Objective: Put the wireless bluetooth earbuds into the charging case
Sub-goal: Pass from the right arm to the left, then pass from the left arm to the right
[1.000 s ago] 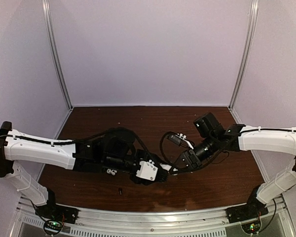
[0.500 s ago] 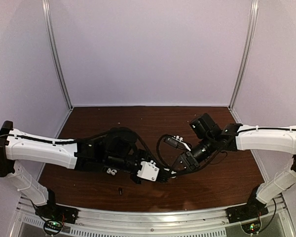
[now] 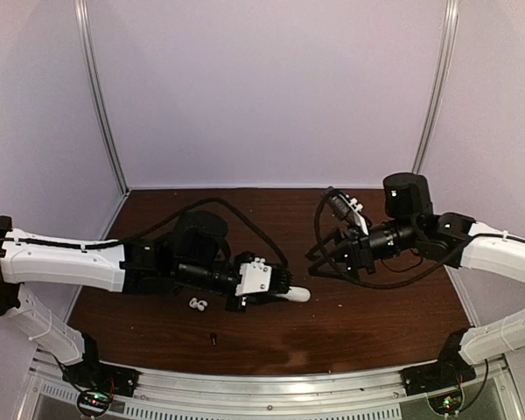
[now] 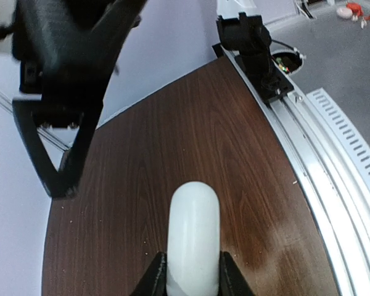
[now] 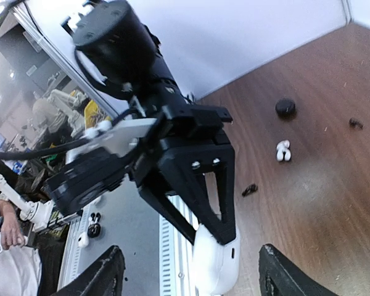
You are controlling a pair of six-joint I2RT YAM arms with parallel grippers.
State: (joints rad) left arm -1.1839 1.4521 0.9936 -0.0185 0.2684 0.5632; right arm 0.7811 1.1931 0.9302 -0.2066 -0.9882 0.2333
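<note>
1. Left hand [image 3: 284,293] is clamped on the charging case [image 3: 299,296]. The case sticks out past the fingertips, low centre of the top view. It is well above the desk [image 3: 376,315].
2. Right hand [image 3: 318,264] is spread wide w/ nothing in it, up & to the right of the case in the top view, apart from it.
3. The wireless bluetooth earbuds [image 3: 197,304] lie together on the desk, lower left of centre, beside the left arm, well apart from the case.
4. Right wrist view: black puck [image 5: 285,108] at upper right, beyond the earbuds. Small black bit [image 5: 250,189] sits btw earbuds & left hand.
5. Hard to make out: the case's lid seam, and the earbuds are too small for detail. Left wrist view cuts off the case's near end & the fingers at the bottom edge.
</note>
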